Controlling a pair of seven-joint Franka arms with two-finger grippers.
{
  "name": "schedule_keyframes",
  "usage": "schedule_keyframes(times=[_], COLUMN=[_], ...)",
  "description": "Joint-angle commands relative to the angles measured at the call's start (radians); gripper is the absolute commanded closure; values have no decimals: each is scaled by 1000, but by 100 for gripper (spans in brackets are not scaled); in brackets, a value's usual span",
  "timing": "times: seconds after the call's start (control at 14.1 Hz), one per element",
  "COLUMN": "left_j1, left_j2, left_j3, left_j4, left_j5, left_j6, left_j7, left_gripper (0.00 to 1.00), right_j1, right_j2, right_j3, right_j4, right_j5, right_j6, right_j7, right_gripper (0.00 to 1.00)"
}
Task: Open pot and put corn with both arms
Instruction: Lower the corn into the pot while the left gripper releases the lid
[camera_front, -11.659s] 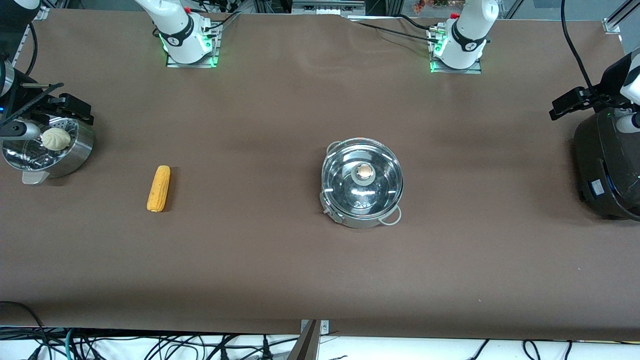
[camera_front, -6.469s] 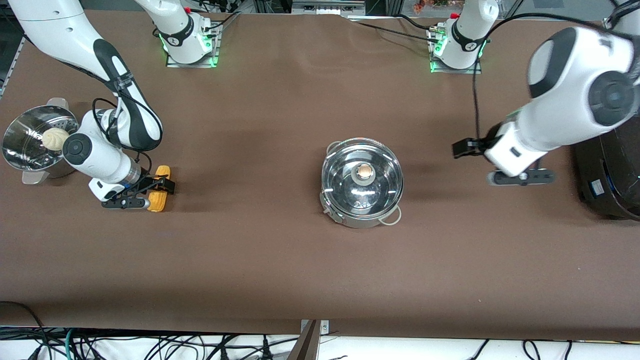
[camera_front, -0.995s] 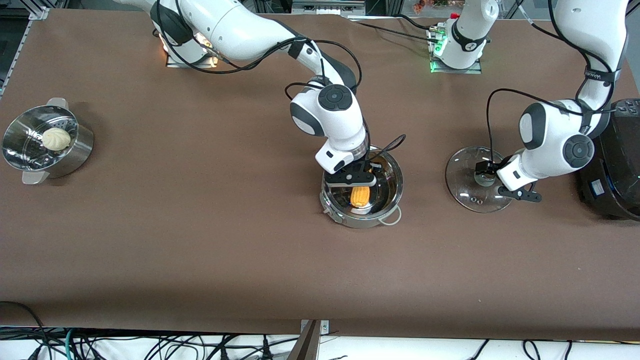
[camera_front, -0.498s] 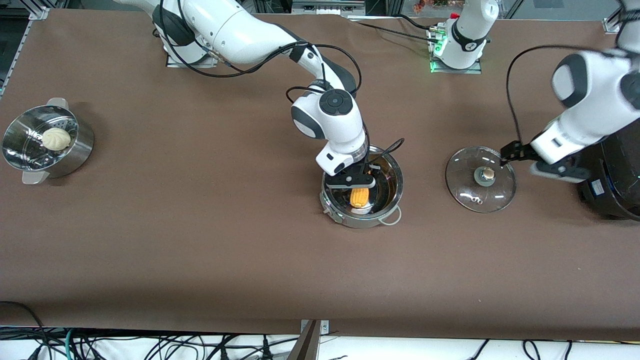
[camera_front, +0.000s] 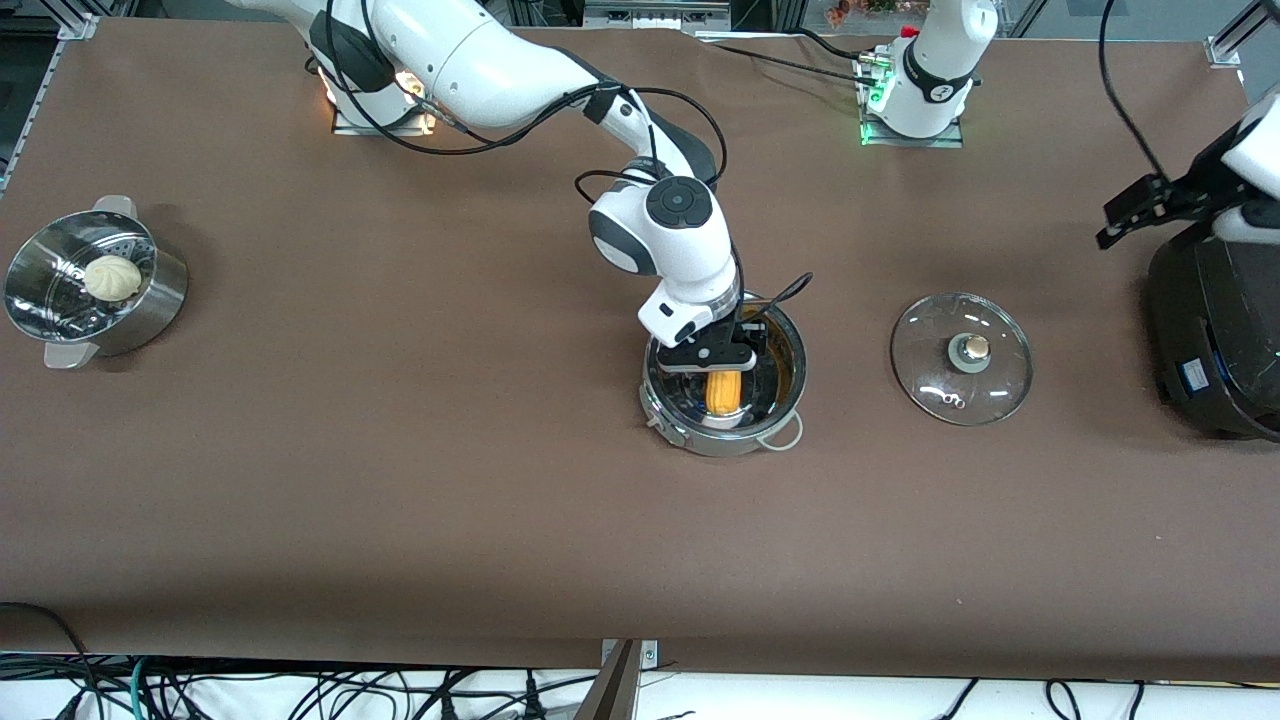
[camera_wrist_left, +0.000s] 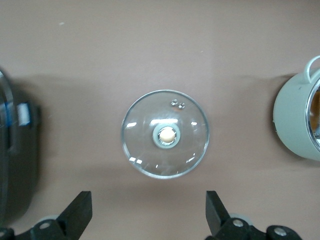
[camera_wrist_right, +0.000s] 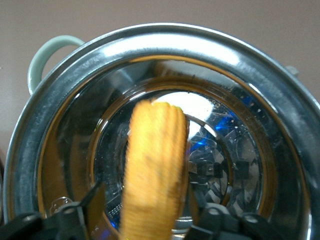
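A: Corn (camera_front: 723, 390) is being released into the pot (camera_front: 790, 375) mid-bench; right claw (camera_front: 722, 356) fingers are being held apart around it.

B: Lid (camera_front: 962, 358) is lying beside the pot, toward the left arm's end; left claw (camera_front: 1130, 212), open, is being held by the cooker (camera_front: 1215, 340). Only withdrawal is being awaited.

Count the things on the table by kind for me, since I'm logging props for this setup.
Steel pots: 2, the pot and the steamer pot
Glass lids: 1, the lid
Corn cobs: 1, the corn
Buns: 1, the white bun
Black cookers: 1, the cooker
Total: 6
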Motion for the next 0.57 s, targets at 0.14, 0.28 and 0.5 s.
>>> schedule_keyframes(times=[0.14, 0.28, 0.5], left_j1=[-15, -14, -8], left_j2=[37, 78, 111], left_j3=[-99, -118, -153], left_j4=[209, 298, 349], left_j5=[76, 72, 59], left_j6=[-261, -335, -346], left_j7=[-204, -277, -357], left_gripper=[0, 0, 0], right_j1=[3, -6, -49], right_j2=[-22, -62, -154], right_j3=[2, 0, -3], right_j4=[13, 13, 13], right_j5=[-22, -23, -16], right_j6=[-65, -155, -311], right_j7=[11, -13, -182], right_gripper=[0, 0, 0])
